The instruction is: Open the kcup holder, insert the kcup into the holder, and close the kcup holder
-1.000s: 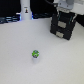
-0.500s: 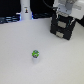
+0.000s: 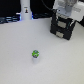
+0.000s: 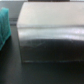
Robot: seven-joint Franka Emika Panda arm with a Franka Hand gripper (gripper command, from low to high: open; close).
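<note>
The kcup is a tiny pod with a green lid and whitish body, standing alone on the white table near the middle of the exterior view. The black boxy kcup holder stands at the back on the exterior view's right. The white arm hangs right over it, and its gripper is dark against the holder, so its jaws do not show. The wrist view is blurred. It shows the holder's flat top and front face close up, with no fingers in the picture. The holder looks shut.
A tall white bottle-shaped object stands at the back on the exterior view's left, in front of a dark strip with blue lights. A teal object shows beside the holder in the wrist view.
</note>
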